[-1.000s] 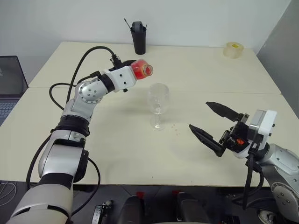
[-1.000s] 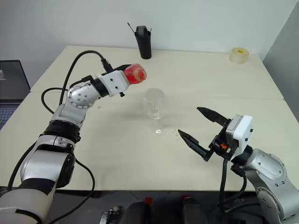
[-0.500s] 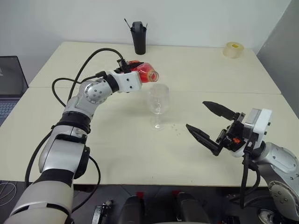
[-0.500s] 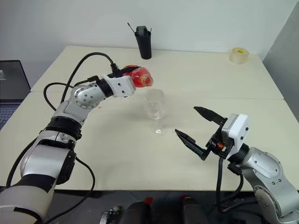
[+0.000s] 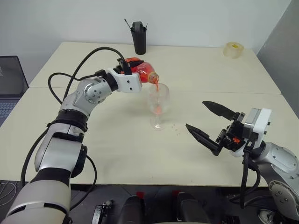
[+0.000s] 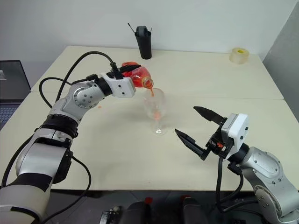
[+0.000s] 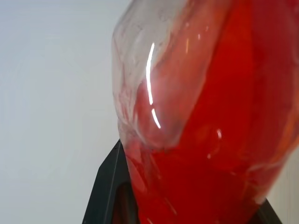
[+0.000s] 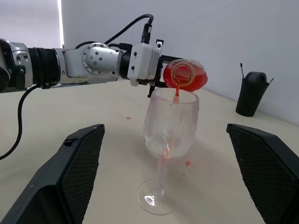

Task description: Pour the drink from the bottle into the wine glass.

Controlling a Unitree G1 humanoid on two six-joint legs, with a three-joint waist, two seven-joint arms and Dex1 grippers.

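Red drink [image 8: 176, 95] streams from unlabelled bottle [image 5: 145, 71] into wine glass [image 5: 158, 105].

A plain lab or office test room: two pale cream tables [image 5: 224, 70] pushed together before a bare white wall [image 5: 196, 18], a black cup [image 5: 138, 37] of pens and a tape roll [image 5: 233, 49] at the far edge, a laptop [image 5: 10, 86] at far left.

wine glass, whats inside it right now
A thin stream of bright red drink falls from the tilted clear plastic bottle into the clear stemmed wine glass. A little red has collected at the bottom of its bowl. Nothing covers the glass; its bowl is otherwise empty.
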